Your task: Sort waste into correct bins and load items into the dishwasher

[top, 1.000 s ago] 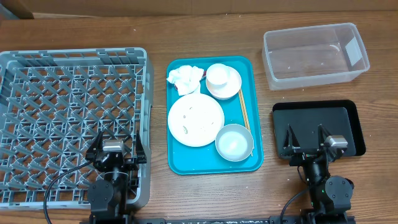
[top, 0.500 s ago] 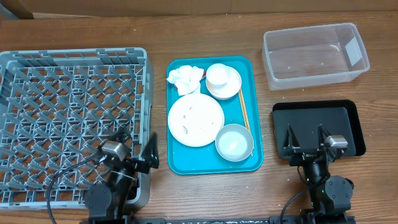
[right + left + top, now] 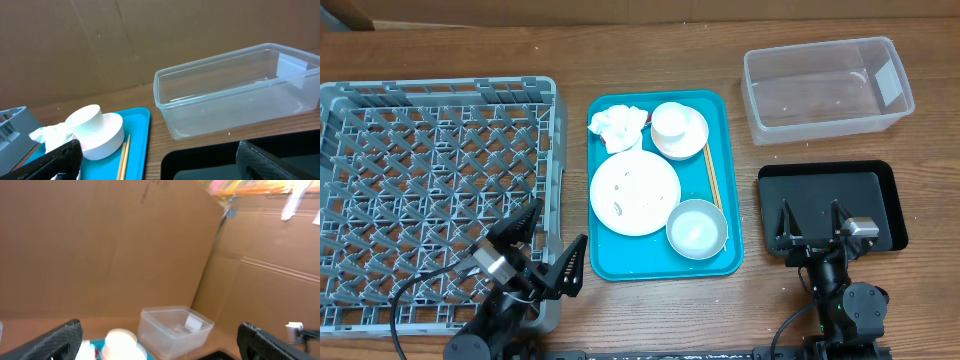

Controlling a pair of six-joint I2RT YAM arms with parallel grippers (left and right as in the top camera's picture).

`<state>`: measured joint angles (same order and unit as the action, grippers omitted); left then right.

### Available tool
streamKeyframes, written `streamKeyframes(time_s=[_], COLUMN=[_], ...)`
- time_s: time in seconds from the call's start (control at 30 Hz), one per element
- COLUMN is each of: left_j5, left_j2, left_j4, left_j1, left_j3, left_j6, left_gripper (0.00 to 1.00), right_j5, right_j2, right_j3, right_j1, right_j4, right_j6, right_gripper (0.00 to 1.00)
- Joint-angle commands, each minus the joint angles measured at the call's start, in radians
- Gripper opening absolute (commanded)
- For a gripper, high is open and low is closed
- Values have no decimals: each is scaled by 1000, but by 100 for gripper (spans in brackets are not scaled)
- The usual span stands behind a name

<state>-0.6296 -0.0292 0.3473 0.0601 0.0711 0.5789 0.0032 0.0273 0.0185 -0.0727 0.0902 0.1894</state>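
On the teal tray (image 3: 720, 262) lie the waste and the items. A crumpled white napkin (image 3: 618, 127) is at its back left, with a small white cup (image 3: 672, 120) on a saucer (image 3: 694, 143) beside it. In the middle is the large plate (image 3: 634, 193) with whitish crumbs, a pale bowl (image 3: 697, 228) sits at the front right, and chopsticks (image 3: 712, 175) run along the right edge. My left gripper (image 3: 548, 245) is open at the grey dish rack's (image 3: 430, 180) front right corner, angled toward the tray. My right gripper (image 3: 810, 222) is open over the black tray (image 3: 830, 190). The clear tub (image 3: 827, 88) stands behind it.
The left wrist view looks across the cup (image 3: 120, 341) to the clear tub (image 3: 172, 330), with cardboard walls behind. The right wrist view shows the tub (image 3: 235, 85), cup (image 3: 85, 117), chopsticks (image 3: 122, 160), napkin (image 3: 50, 134) and black tray (image 3: 200, 160).
My left arm has swung right and turned, so its open gripper now points diagonally toward the teal tray. The right arm has stayed still.
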Motion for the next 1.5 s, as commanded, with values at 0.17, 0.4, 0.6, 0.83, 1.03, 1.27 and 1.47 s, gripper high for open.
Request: streamKeyframes(time_s=[0.17,0.4,0.6,0.83,1.03,1.27,1.47], left_j5=[141,190,60,32,614,655,734], left_j2=[-128,-637,-1042,-1342,-1543,-1618,-1637], left_j4=[-463,-985,-1281,-1456,-1738,-1641,-1606], left_j1=[-2,-3,-3,-130,-358,-414,-389], left_j3=[333,802,1180,1411,1649,1675,1675], left_j6=[-324,-372,-348,-419,-302,-275,-273], left_gripper=[100,100,100,100,100,100,100], right_j5=[-6,-6,-6,-6,-6,-6,-5], right_j2=[1,1,1,1,1,1,1], right_j3=[-11,-11,-11,-11,-11,-11,-11], right_j1=[0,0,0,0,0,0,0], right_j4=[-6,-6,-6,-6,-6,-6,-6], right_j6=[-4,-4,-4,-4,-4,-4,-4], right_gripper=[100,100,100,100,100,100,100])
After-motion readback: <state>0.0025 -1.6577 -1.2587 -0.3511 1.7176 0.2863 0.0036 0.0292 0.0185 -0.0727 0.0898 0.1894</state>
